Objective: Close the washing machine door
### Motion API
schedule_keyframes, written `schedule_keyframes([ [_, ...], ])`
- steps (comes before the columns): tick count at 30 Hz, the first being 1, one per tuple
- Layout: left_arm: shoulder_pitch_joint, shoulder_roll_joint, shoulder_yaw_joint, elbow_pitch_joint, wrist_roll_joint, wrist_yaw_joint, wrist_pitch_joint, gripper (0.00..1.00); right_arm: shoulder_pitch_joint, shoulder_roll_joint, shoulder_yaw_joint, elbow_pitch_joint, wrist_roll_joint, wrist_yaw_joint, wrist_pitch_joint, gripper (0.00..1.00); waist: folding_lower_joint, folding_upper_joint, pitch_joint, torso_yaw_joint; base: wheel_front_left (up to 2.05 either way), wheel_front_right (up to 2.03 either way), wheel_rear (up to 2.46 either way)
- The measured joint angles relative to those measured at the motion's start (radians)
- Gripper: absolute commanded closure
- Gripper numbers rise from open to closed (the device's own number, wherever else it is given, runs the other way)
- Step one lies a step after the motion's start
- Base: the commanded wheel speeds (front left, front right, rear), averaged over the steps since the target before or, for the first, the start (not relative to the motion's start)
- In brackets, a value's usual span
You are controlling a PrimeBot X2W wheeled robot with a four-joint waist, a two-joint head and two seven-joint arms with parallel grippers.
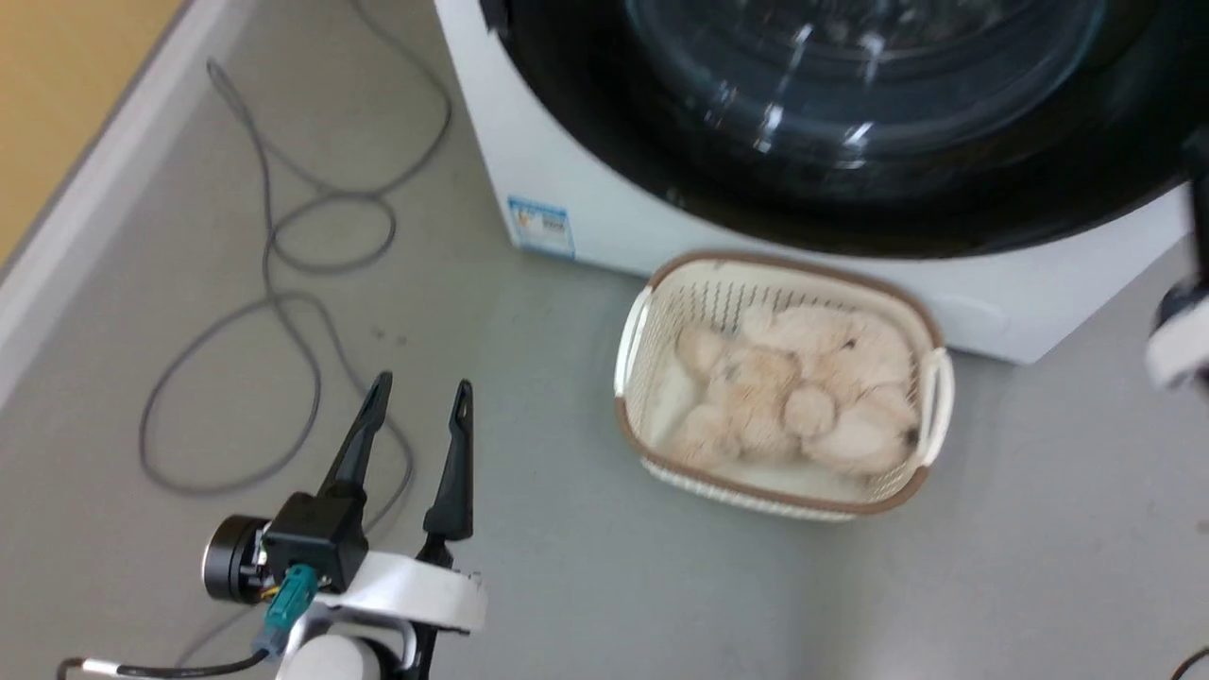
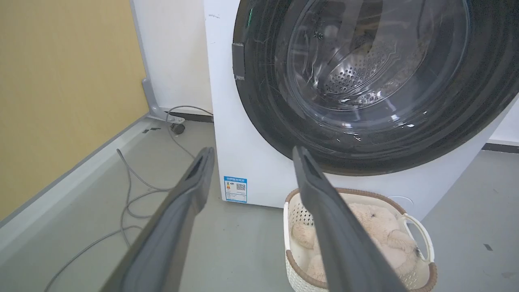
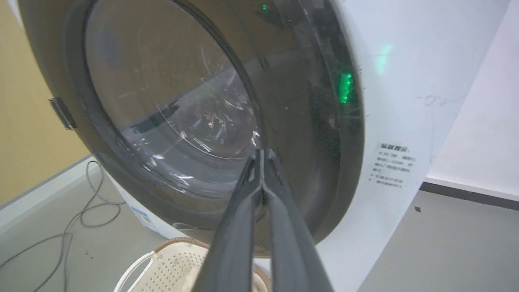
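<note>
The washing machine [image 1: 604,208] is a white box, and its round black-rimmed door [image 1: 850,189] with the bulging glass window lies against its front. In the left wrist view the door [image 2: 275,121] looks flat on the machine [image 2: 227,121], with the steel drum visible through the glass. My right gripper [image 3: 262,151] is shut with nothing in it, its tips right at the door [image 3: 304,121] near the glass edge; I cannot tell if they touch. My left gripper [image 1: 422,382] hangs open above the floor, left of the machine, and is open in its own view [image 2: 252,150].
A cream perforated basket [image 1: 784,269] holding a beige plush toy [image 1: 803,397] stands on the floor right in front of the machine. A grey cable [image 1: 274,283] loops over the floor at the left, beside a pale skirting and yellow wall [image 2: 61,101].
</note>
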Motion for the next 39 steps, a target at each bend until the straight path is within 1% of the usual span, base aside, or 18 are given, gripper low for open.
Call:
schedule_keyframes([
  [4, 0.028, 0.0, 0.017, 0.014, 0.0, -0.004, 0.0, 0.0, 0.133, 0.03, 0.021, -0.088, 0.02, 0.0, -0.047, 1.0, 0.0, 0.0, -0.065, -0.027, 0.0, 0.0, 0.0],
  [8, 0.052, 0.0, 0.03, 0.025, 0.0, -0.003, 0.0, 0.0, 0.265, 0.067, 0.014, -0.183, -0.017, 0.0, -0.076, 1.0, -0.0001, 0.0, -0.12, -0.064, 0.0, 0.0, 0.0],
  [11, 0.067, 0.0, 0.035, 0.029, 0.0, -0.002, 0.0, 0.0, 0.359, 0.118, -0.021, -0.253, -0.041, 0.0, -0.085, 1.0, -0.0001, 0.0, -0.152, -0.093, 0.0, 0.0, 0.0],
  [14, 0.085, 0.001, 0.041, 0.035, 0.001, -0.001, 0.0, 0.0, 0.446, 0.167, -0.059, -0.319, -0.1, 0.0, -0.091, 1.0, -0.0001, 0.0, -0.182, -0.118, 0.0, 0.0, 0.0],
  [18, 0.107, 0.002, 0.044, 0.05, 0.001, -0.001, 0.0, 0.0, 0.56, 0.25, -0.105, -0.398, -0.167, 0.0, -0.093, 1.0, -0.0001, 0.0, -0.219, -0.145, 0.0, 0.0, 0.0],
  [20, 0.115, 0.003, 0.043, 0.058, 0.0, -0.003, 0.0, 0.0, 0.605, 0.291, -0.121, -0.423, -0.189, 0.0, -0.091, 1.0, -0.0001, 0.0, -0.233, -0.156, 0.0, 0.0, 0.0],
  [25, 0.134, 0.003, 0.043, 0.074, -0.001, -0.004, 0.0, 0.0, 0.687, 0.353, -0.145, -0.468, -0.263, 0.0, -0.069, 1.0, -0.0001, 0.0, -0.258, -0.176, 0.0, 0.0, 0.0],
  [26, 0.136, 0.003, 0.042, 0.077, -0.001, -0.004, 0.0, 0.0, 0.697, 0.365, -0.153, -0.472, -0.273, 0.0, -0.067, 0.04, -0.0001, 0.0, -0.261, -0.178, 0.0, 0.0, 0.0],
  [27, 0.146, 0.004, 0.039, 0.083, -0.001, -0.004, 0.0, 0.0, 0.716, 0.386, -0.167, -0.48, -0.297, 0.0, -0.066, 0.0, -0.0001, 0.0, -0.268, -0.183, 0.0, 0.0, 0.0],
  [32, 0.153, 0.003, 0.031, 0.087, -0.001, -0.004, 0.0, 0.0, 0.739, 0.404, -0.169, -0.486, -0.304, 0.0, -0.066, 0.0, -0.0001, 0.0, -0.273, -0.185, 0.0, 0.0, 0.0],
  [39, 0.153, 0.004, 0.027, 0.092, -0.001, -0.004, 0.0, 0.0, 0.747, 0.412, -0.176, -0.495, -0.313, 0.0, -0.066, 0.0, -0.0001, 0.0, -0.272, -0.183, 0.0, 0.0, 0.0],
])
